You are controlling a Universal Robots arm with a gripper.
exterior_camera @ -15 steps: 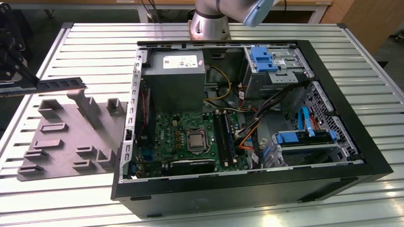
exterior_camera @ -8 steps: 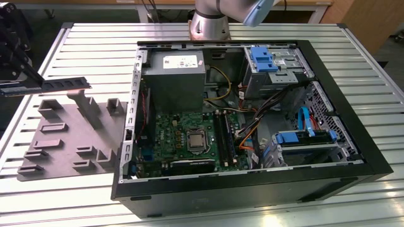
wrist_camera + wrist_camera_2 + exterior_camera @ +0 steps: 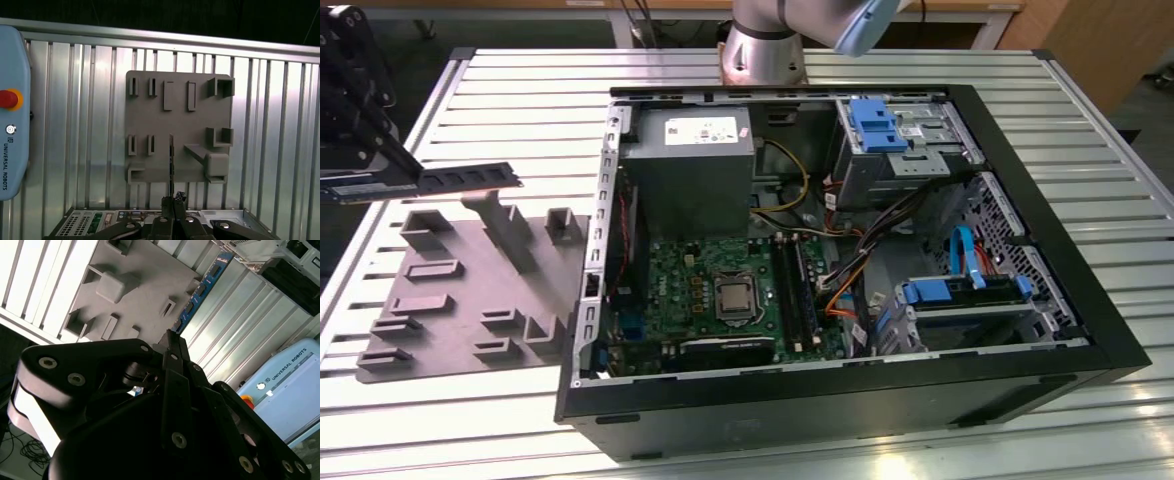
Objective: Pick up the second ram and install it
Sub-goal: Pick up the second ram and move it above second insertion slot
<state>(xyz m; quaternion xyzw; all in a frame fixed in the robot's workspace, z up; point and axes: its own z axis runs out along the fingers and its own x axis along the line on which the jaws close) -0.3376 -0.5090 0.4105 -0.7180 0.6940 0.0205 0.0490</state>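
Currently the gripper (image 3: 374, 182) is clamped shut on the middle of the second ram (image 3: 470, 178) (seen edge-on in the first wrist view (image 3: 171, 160)), holding it above the grey fixture plate (image 3: 454, 300). The open computer case (image 3: 854, 405) stands just beside that plate.

Bright, even light. The ribbed silver metal table (image 3: 494, 420) glares white at six o'clock in the exterior view

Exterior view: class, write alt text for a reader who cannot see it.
The tool, at the exterior view's left, holds a ram stick above a grey fixture plate on a slatted metal table. Beside it lies an open computer case with its motherboard exposed.
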